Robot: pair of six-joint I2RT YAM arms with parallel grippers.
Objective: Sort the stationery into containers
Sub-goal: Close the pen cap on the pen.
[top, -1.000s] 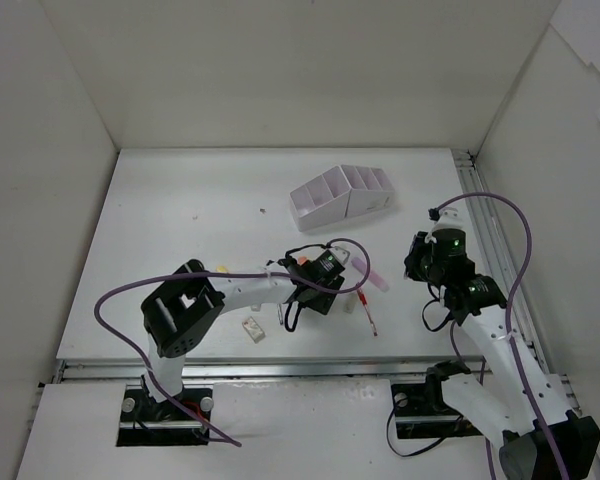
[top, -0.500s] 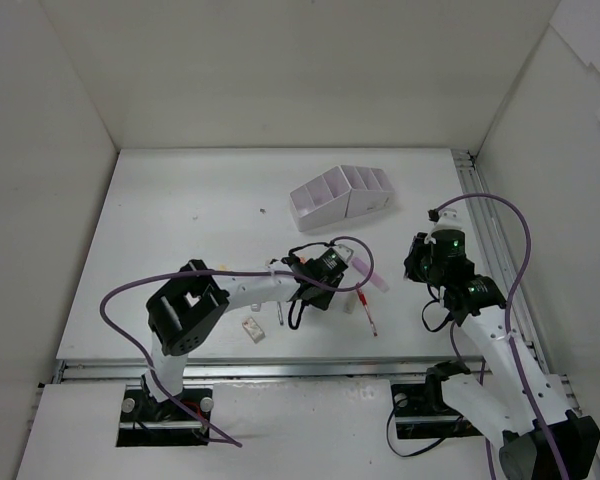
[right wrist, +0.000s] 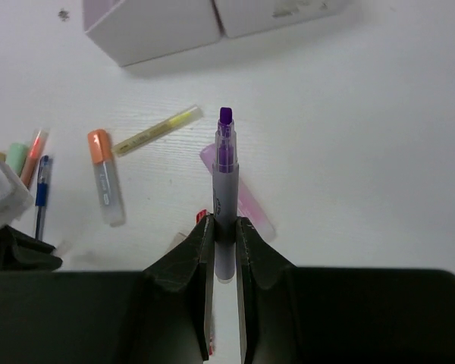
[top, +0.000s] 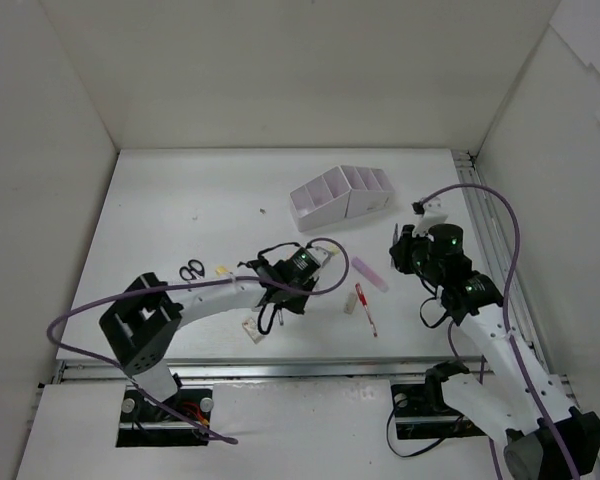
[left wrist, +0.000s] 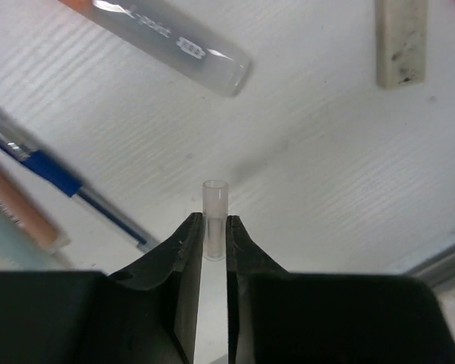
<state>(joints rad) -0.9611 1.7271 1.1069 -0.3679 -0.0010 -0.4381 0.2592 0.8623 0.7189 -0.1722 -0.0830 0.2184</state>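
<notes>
My left gripper [top: 277, 291] [left wrist: 212, 229] is shut on a small clear marker cap [left wrist: 214, 197], held just above the table. My right gripper [top: 404, 250] [right wrist: 225, 227] is shut on an uncapped lilac marker [right wrist: 224, 163] with its purple tip pointing forward, held above a pink marker [top: 370, 273] [right wrist: 250, 208]. The white and pale-lilac organizer [top: 340, 195] [right wrist: 155, 26] stands at the back middle. On the table lie an orange-capped marker [right wrist: 106, 178] [left wrist: 167, 36], a yellow marker [right wrist: 155, 130], a blue pen [left wrist: 57, 174] [right wrist: 42, 193], a green marker [right wrist: 15, 155], a red pen [top: 365, 306], pale erasers [top: 253, 328] [left wrist: 400, 38] and black scissors [top: 191, 270].
White walls enclose the table on the left, back and right. A metal rail [top: 485, 235] runs along the right edge, and another runs along the near edge [top: 280, 368]. A purple cable [top: 500, 200] loops above my right arm.
My left arm has swung left, uncovering the scissors, and its gripper now sits left of the red pen. My right gripper has shifted slightly left and toward the back with the lilac marker.
</notes>
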